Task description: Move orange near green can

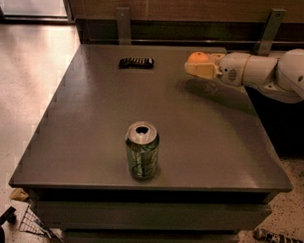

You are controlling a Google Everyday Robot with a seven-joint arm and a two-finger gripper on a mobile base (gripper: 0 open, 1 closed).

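Office-like room: grey table, tool above.

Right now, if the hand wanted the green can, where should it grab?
Probably around the green can at mid-wall, since it stands upright and round. Come in level from the far right, where the hand holds the orange above the table.

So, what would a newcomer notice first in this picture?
The green can stands upright near the front edge of the table. At the far right, the gripper holds the orange above the table, well apart from the can. A flat black bar lies near the far edge.
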